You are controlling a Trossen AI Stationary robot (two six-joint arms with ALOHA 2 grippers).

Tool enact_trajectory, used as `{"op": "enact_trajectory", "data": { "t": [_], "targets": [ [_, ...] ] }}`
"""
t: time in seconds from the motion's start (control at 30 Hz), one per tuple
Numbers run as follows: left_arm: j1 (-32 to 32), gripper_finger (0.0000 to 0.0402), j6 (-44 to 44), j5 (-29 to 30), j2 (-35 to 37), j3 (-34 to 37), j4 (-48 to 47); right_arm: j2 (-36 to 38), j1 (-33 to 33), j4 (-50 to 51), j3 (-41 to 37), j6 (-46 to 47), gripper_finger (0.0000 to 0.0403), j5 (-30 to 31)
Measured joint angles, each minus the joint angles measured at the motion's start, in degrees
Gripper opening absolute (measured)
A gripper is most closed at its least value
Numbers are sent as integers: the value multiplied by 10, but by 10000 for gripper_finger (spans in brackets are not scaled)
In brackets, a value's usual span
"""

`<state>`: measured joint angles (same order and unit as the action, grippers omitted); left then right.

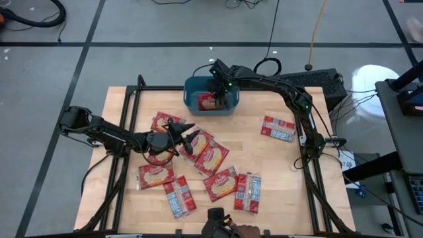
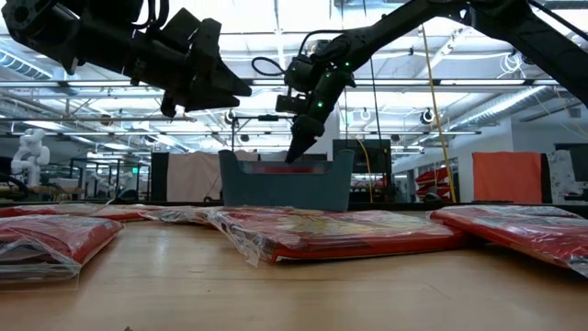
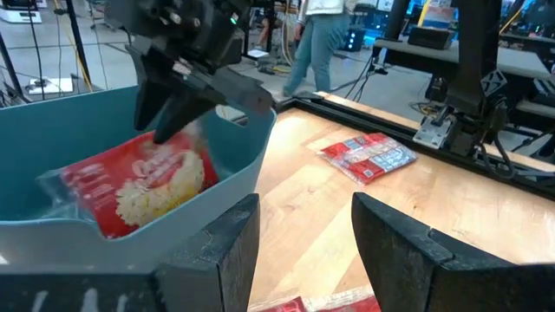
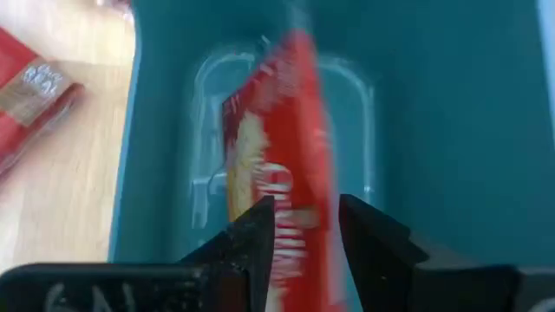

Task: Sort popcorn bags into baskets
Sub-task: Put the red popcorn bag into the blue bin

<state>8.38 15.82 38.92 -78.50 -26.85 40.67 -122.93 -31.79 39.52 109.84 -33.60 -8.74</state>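
Note:
The teal basket [image 1: 192, 86] stands at the far middle of the table. One red popcorn bag [image 3: 139, 182] is inside it, tilted, with its lower end on the basket floor. My right gripper [image 4: 305, 234] hangs over the basket pointing down, open, its fingers on either side of the bag's upper end [image 4: 299, 208]. Several more popcorn bags [image 1: 211, 155] lie flat on the wood. My left gripper [image 1: 192, 134] hovers open above them left of centre, with nothing between its fingers [image 3: 234, 251]. My right gripper stands from above, slanting down, with one finger [image 4: 260, 234] on each face of the bag's upper end. I cannot tell whether the fingers touch the bag. The bag's lower end rests in the basket.
A single bag [image 1: 277, 127] lies near the right edge. Black frame rails [image 1: 132, 112] run along the table's left and right sides. A small dark device [image 1: 218, 221] sits at the near edge. A person [image 3: 316, 43] walks in the room beyond the table.

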Motion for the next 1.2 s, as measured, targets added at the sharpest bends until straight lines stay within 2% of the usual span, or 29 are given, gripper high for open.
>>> {"op": "enact_trajectory", "data": {
  "t": [0.17,0.3,0.57,0.67,0.83,1.03,1.13,1.2],
  "targets": [
    [0,186,7,0,0,0,-4,0,-2,-16,0,84,102,0],
    [0,186,8,0,0,0,-7,5,-4,-19,-1,104,84,-1],
    [13,186,9,0,0,0,-29,96,41,77,-21,145,75,-24],
    [21,186,10,0,0,0,-48,164,79,36,-105,155,75,-34],
    [39,186,15,0,0,0,-73,309,154,-128,-318,215,75,-23],
    [65,186,27,-2,0,0,-91,458,277,-359,-573,308,75,98],
    [72,186,41,-15,6,-2,-105,500,332,-448,-661,356,75,144],
    [78,186,58,-21,6,-19,-164,513,364,-497,-704,378,75,167]
  ]
}}
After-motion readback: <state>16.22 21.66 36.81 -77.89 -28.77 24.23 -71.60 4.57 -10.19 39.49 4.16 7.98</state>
